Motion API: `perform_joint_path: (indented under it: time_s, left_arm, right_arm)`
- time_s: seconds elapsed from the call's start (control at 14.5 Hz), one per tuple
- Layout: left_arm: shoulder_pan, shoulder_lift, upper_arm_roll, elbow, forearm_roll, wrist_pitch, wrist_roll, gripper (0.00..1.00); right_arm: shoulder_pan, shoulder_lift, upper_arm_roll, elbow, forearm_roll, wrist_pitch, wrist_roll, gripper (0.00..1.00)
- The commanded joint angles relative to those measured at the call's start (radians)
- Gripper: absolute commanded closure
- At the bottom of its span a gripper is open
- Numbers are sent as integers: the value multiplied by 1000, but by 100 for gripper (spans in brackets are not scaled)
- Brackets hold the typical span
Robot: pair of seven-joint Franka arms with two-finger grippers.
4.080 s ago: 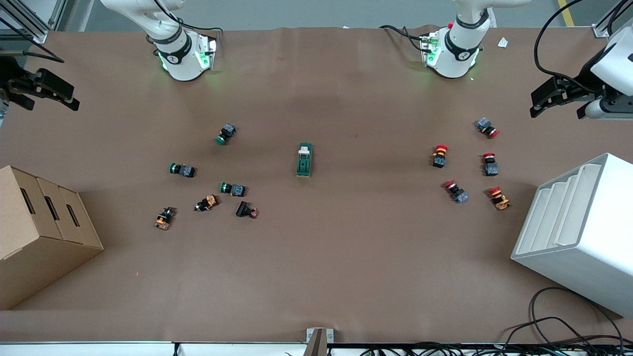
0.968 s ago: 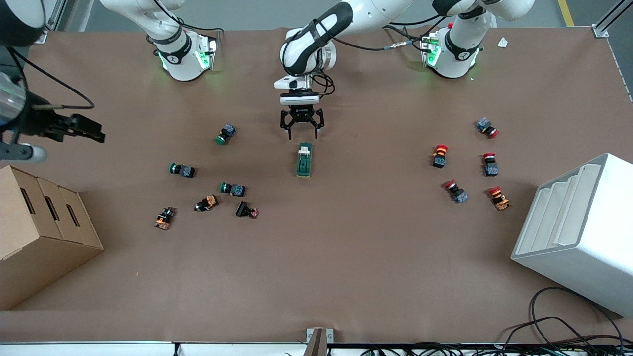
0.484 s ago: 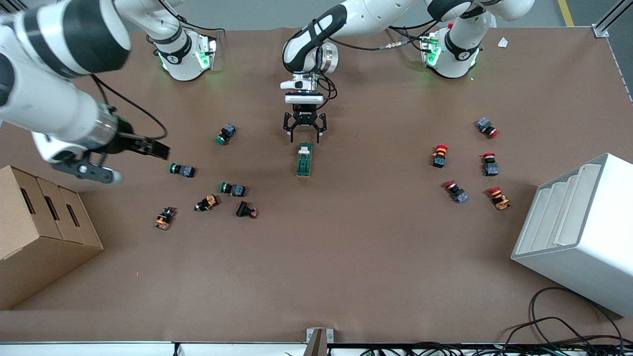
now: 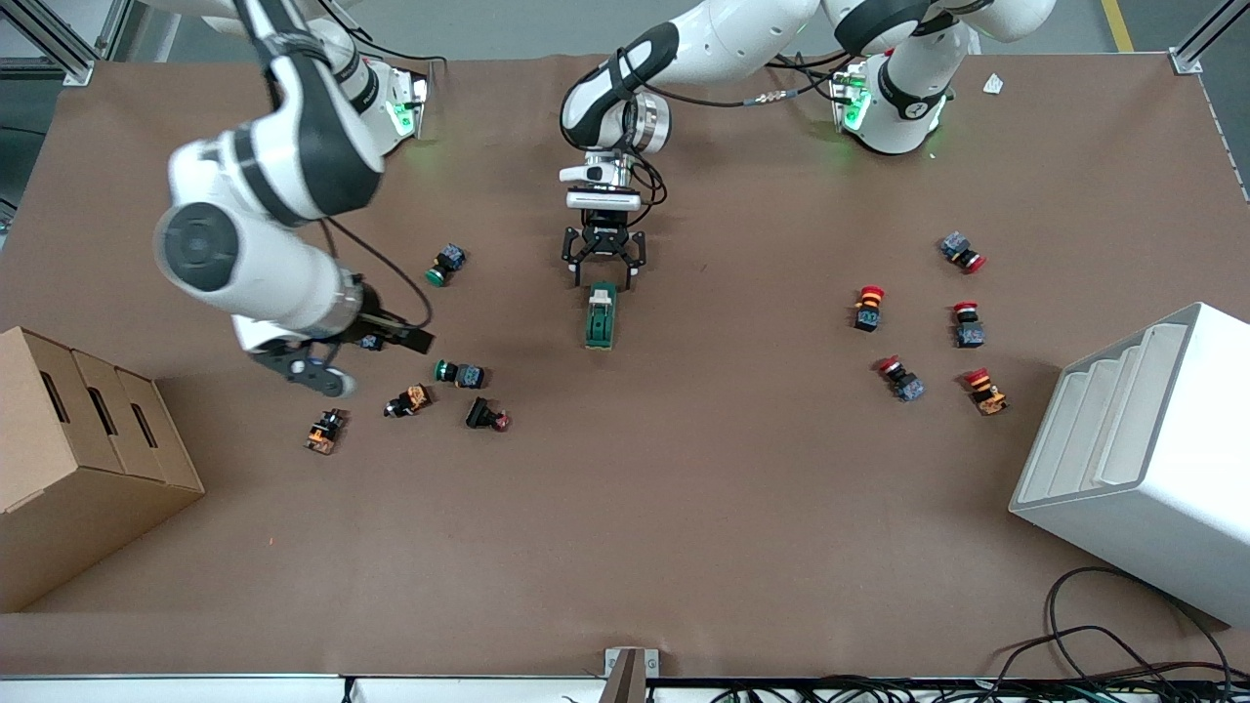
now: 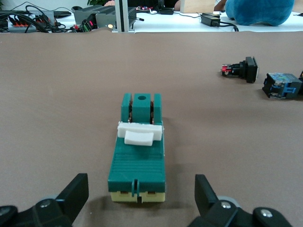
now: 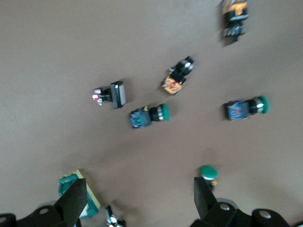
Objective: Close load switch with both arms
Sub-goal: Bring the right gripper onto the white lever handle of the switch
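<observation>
In the right wrist view the load switch (image 6: 78,196) is partly covered by the gripper's left finger at about 7 o'clock, and everything there is smeared by blur. In the front view the right arm's wrist covers most of a green push-button (image 4: 370,342) at 9 o'clock from the switch. The white rack (image 4: 1138,459) at 4 o'clock and the cardboard box (image 4: 68,469) at 8 o'clock run past the edges
</observation>
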Motion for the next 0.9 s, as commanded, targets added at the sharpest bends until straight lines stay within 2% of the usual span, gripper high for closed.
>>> perform_joint_path:
  time_s: [0.0,0.21,0.35,0.55,0.83]
  left_arm:
    - [-19,16,11,12,22,-19,-13,1]
    - [-23,24,11,9,22,-28,-14,1]
    - [-23,45,11,10,21,-77,-16,1]
    - [-26,53,11,10,21,-80,-31,1]
    - [-26,55,11,10,21,-80,-33,0]
  right_arm:
    - [92,-10,-10,-104,44,138,132,0]
    - [188,26,-8,-137,57,239,269,0]
    - [245,66,-8,-135,60,279,295,0]
    - [311,110,-8,-146,107,364,326,0]
    - [382,181,-8,-151,107,485,427,0]
